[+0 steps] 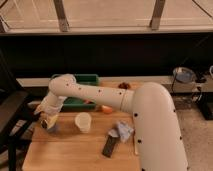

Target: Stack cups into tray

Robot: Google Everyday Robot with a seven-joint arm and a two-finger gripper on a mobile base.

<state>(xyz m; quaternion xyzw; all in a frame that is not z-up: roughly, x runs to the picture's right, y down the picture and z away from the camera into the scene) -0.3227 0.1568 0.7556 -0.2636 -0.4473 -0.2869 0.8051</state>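
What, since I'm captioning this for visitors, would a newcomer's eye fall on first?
The bulky white robot arm fills the right side and reaches left across the wooden table, its hand low over the table's left edge. Next comes the small cream-white cup standing upright mid-table, with the green rectangular plastic tray behind the arm at the far edge.

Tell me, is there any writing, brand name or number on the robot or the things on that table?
Readable text: none.
White arm: only dark dots, no lettering.
Cream cup and green tray: plain, no marks.
Dark flat object and crumpled pale wrapper: any print cannot be made out.
Gripper, low at the left edge of the table: no label visible.
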